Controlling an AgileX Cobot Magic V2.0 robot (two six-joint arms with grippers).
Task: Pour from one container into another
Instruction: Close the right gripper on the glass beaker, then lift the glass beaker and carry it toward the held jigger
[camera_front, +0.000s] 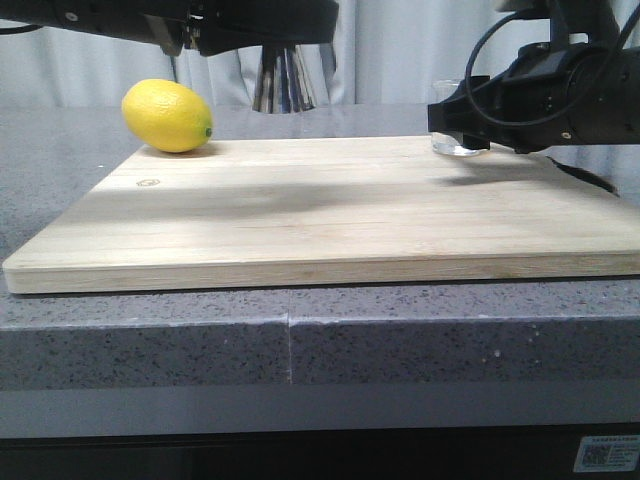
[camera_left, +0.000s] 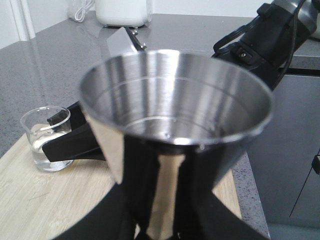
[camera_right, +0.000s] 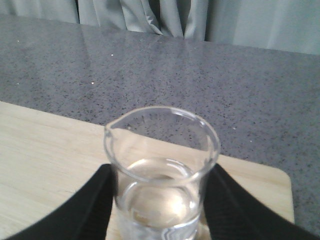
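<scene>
The clear glass beaker (camera_right: 161, 165) stands at the far right corner of the wooden board (camera_front: 330, 215) and holds some clear liquid. My right gripper (camera_right: 162, 202) is shut on it, with a black finger pressed to each side of the glass. In the front view the beaker (camera_front: 450, 148) shows only partly behind that gripper (camera_front: 462, 122). My left gripper (camera_left: 170, 200) is shut on the lower half of the steel jigger (camera_left: 175, 100) and holds it upright above the board, its open cup empty. The jigger (camera_front: 283, 82) hangs under the left arm, to the left of the beaker (camera_left: 46, 136).
A yellow lemon (camera_front: 167, 115) lies at the far left corner of the board. The board rests on a grey speckled counter (camera_front: 300, 340). A white appliance (camera_left: 124, 11) stands on the counter beyond the board. Grey curtains hang behind.
</scene>
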